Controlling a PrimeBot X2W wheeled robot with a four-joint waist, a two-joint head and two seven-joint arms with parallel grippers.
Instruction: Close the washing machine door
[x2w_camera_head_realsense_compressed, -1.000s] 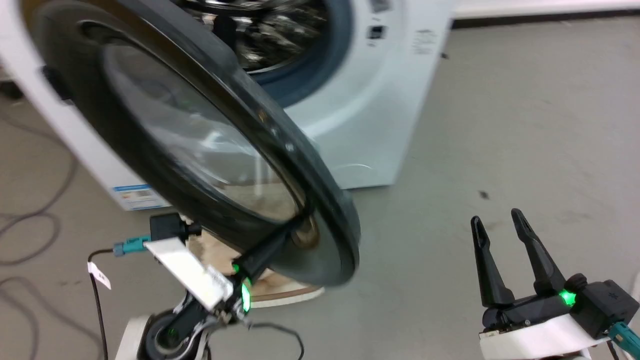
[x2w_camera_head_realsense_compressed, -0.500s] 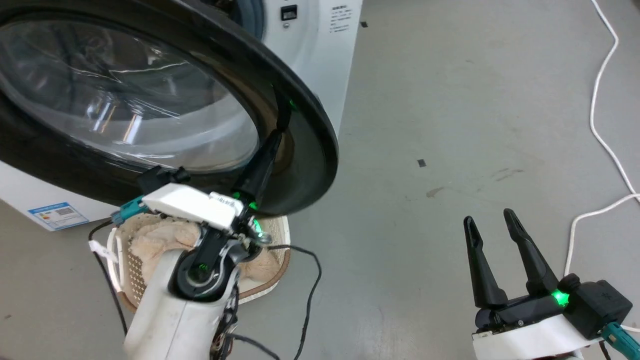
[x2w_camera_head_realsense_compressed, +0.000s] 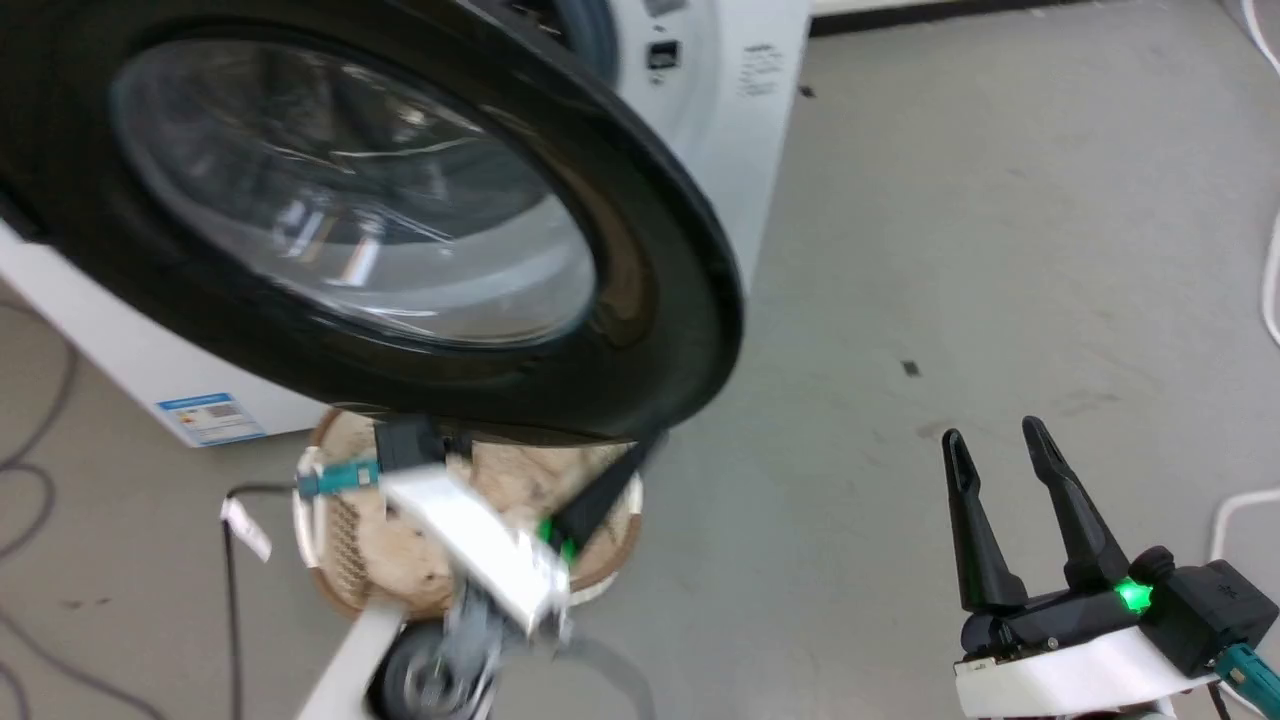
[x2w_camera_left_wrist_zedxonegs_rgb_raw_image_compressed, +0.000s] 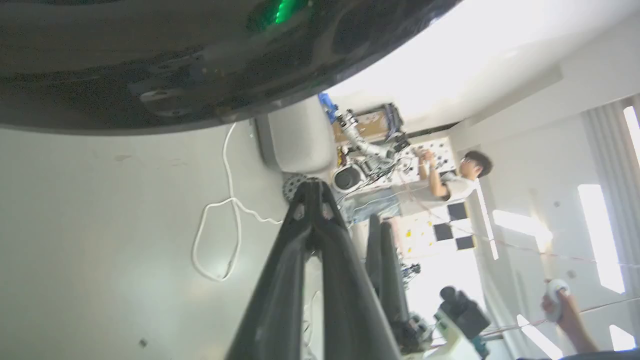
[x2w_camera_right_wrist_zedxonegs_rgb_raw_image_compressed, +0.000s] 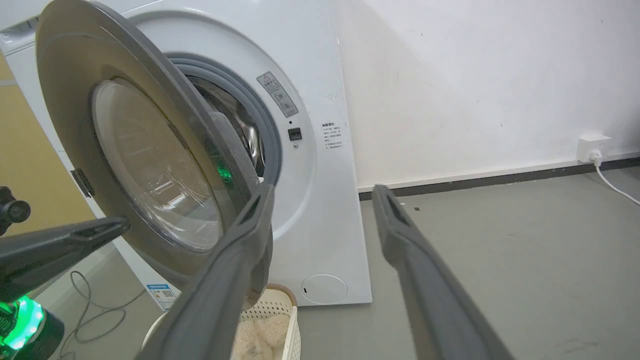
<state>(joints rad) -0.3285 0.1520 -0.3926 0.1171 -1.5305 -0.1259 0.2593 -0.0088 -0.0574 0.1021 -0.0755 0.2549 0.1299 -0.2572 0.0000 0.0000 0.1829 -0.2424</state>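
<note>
The washing machine door (x2w_camera_head_realsense_compressed: 660, 300), black with a clear glass bowl, hangs partly open in front of the white washing machine (x2w_camera_head_realsense_compressed: 740, 150). My left gripper (x2w_camera_head_realsense_compressed: 640, 455) is shut and points up at the door's lower right rim; whether it touches I cannot tell. In the left wrist view its fingers (x2w_camera_left_wrist_zedxonegs_rgb_raw_image_compressed: 300, 260) meet at the tip below the glossy door (x2w_camera_left_wrist_zedxonegs_rgb_raw_image_compressed: 150, 60). My right gripper (x2w_camera_head_realsense_compressed: 995, 435) stands open over the floor, well right of the door, holding nothing. The right wrist view looks between its fingers (x2w_camera_right_wrist_zedxonegs_rgb_raw_image_compressed: 425, 280) at the door (x2w_camera_right_wrist_zedxonegs_rgb_raw_image_compressed: 150, 165) and the machine's porthole (x2w_camera_right_wrist_zedxonegs_rgb_raw_image_compressed: 250, 135).
A cream perforated basket (x2w_camera_head_realsense_compressed: 340, 540) with a beige plush toy sits on the floor under the door. A white cable (x2w_camera_head_realsense_compressed: 1250, 500) lies at the right, grey cables (x2w_camera_head_realsense_compressed: 40, 470) at the left. A person (x2w_camera_left_wrist_zedxonegs_rgb_raw_image_compressed: 450, 185) stands far behind, and a hand (x2w_camera_left_wrist_zedxonegs_rgb_raw_image_compressed: 560, 300) holds a controller.
The head view has shifted. My left gripper has moved from the door's front face to below its lower rim. The door stands closer to the machine than a second ago. The right gripper is unchanged.
</note>
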